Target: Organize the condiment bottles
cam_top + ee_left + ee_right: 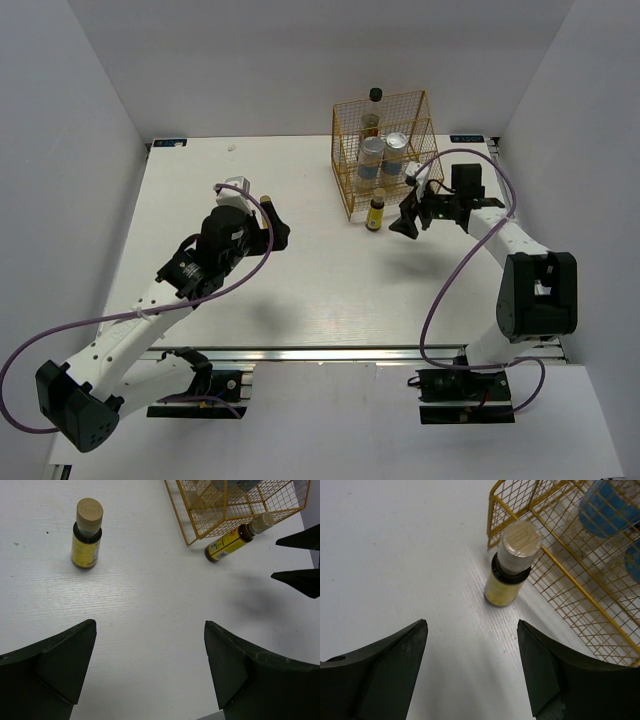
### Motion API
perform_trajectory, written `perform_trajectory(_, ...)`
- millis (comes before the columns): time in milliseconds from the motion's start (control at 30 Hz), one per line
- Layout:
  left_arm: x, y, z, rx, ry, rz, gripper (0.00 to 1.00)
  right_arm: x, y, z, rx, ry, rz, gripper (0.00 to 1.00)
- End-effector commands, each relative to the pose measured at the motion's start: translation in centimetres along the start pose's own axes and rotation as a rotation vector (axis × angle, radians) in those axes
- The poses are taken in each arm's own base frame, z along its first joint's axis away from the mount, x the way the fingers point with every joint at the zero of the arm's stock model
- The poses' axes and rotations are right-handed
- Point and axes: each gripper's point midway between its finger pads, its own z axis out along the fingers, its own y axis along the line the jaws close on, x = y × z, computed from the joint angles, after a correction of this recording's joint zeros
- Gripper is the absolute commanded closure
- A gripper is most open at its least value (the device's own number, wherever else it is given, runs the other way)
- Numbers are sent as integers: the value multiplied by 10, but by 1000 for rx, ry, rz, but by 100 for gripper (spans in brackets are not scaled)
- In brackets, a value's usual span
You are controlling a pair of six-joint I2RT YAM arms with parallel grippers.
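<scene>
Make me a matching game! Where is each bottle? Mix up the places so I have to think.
Things
1. white jars
2. black-capped bottle
3. left yellow bottle
4. right yellow bottle

Places
A. on the table, well away from the gold rack
B. on the table, right beside the rack
C. inside the rack, side by side
D. at the rack's back, cap poking above the wire

Pairs: 1-C, 2-D, 3-A, 4-B
</scene>
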Motion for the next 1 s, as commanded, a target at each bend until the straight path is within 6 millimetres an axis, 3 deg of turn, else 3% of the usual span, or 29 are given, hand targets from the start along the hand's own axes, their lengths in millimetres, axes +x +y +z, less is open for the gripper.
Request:
perform_trajectory(0,-4,1,-7,4,-19,-15,2,-32,-24,6,48,-63,-45,22)
perform_trajectory(367,-5,1,-8,2,-21,-20,2,-62,-40,25,39,-111,-96,23)
perform_trajectory(767,-5,3,-9,-5,-22,-17,2,-59,-52,51,39,-83,-95,24)
perform_trajectory(967,-5,3,-8,-8,-23,-17,2,-60,-56,57,42,-82,-103,32)
